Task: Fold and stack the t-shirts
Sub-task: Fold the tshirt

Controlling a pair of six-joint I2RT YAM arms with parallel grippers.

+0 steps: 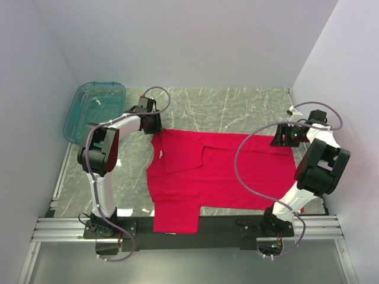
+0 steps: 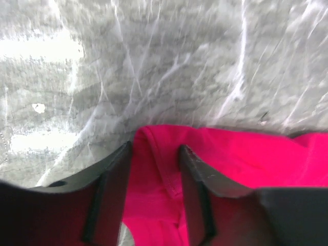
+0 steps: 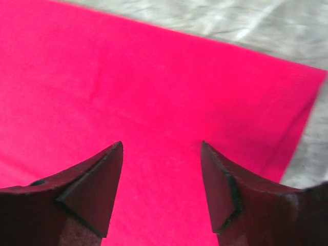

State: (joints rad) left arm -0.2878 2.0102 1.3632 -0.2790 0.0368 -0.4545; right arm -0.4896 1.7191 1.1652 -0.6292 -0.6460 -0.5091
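The crimson t-shirt point(image 1: 213, 171) lies spread on the marble table point(image 1: 225, 109), part of it folded over, with one sleeve hanging over the near edge. My left gripper point(image 1: 152, 123) is down at the shirt's far left corner. In the left wrist view its jaws point(image 2: 154, 148) stand apart, with a hemmed fold of the red t-shirt point(image 2: 246, 154) between them. My right gripper point(image 1: 283, 136) is over the far right corner. In the right wrist view it point(image 3: 161, 146) is open just above flat red cloth point(image 3: 154, 77), nothing between its fingers.
A translucent teal tub point(image 1: 95, 109) stands at the back left, partly off the table. White walls close in the left, back and right sides. A metal rail point(image 1: 189, 228) with both arm bases runs along the near edge.
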